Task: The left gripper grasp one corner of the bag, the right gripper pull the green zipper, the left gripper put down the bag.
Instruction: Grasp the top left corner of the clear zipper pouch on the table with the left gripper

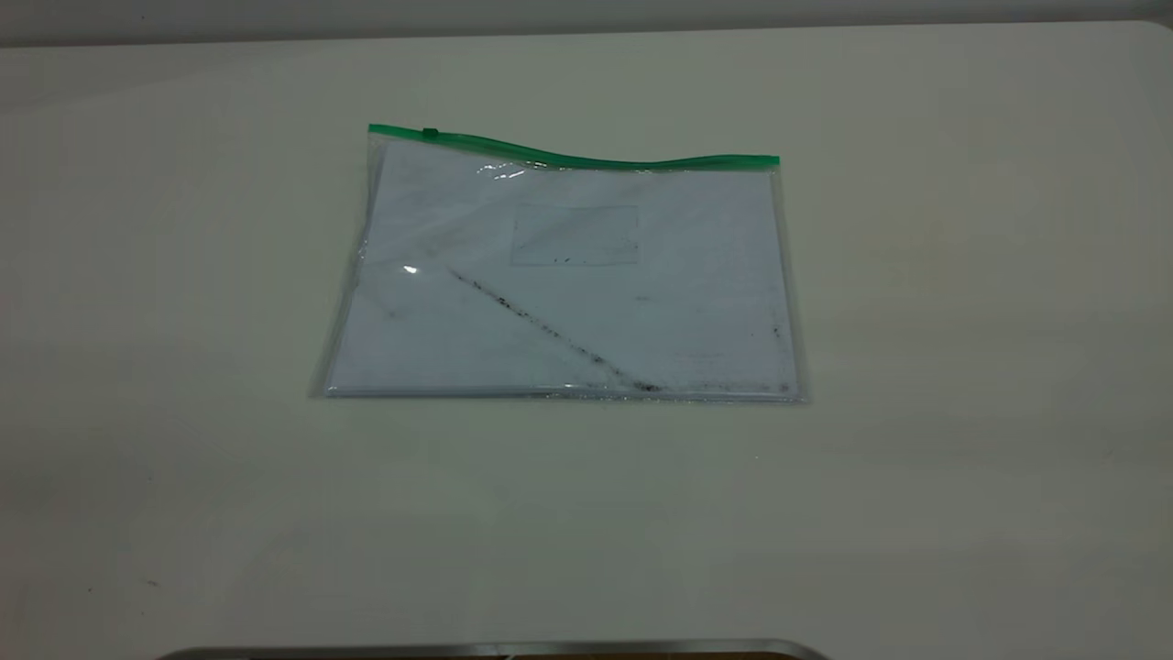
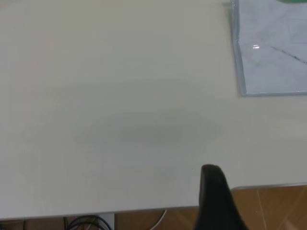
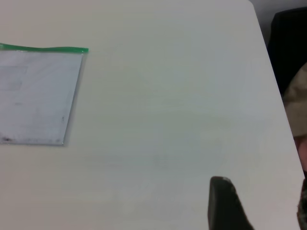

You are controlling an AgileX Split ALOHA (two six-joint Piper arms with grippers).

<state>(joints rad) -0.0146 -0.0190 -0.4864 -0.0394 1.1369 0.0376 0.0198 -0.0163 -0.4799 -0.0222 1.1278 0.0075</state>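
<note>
Left end effector [image 2: 218, 199] well apart from bag [image 2: 273, 52]

The left gripper [image 2: 218, 201] [image 3: 225, 203] shows one blunt matte black finger, the right gripper two.

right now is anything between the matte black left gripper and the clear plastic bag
Nothing: only bare table lies between the left gripper and the bag, in the left wrist view.

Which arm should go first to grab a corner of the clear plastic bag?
Left. The left gripper sits off the clear plastic bag's left side, where the green zipper's slider is.
</note>
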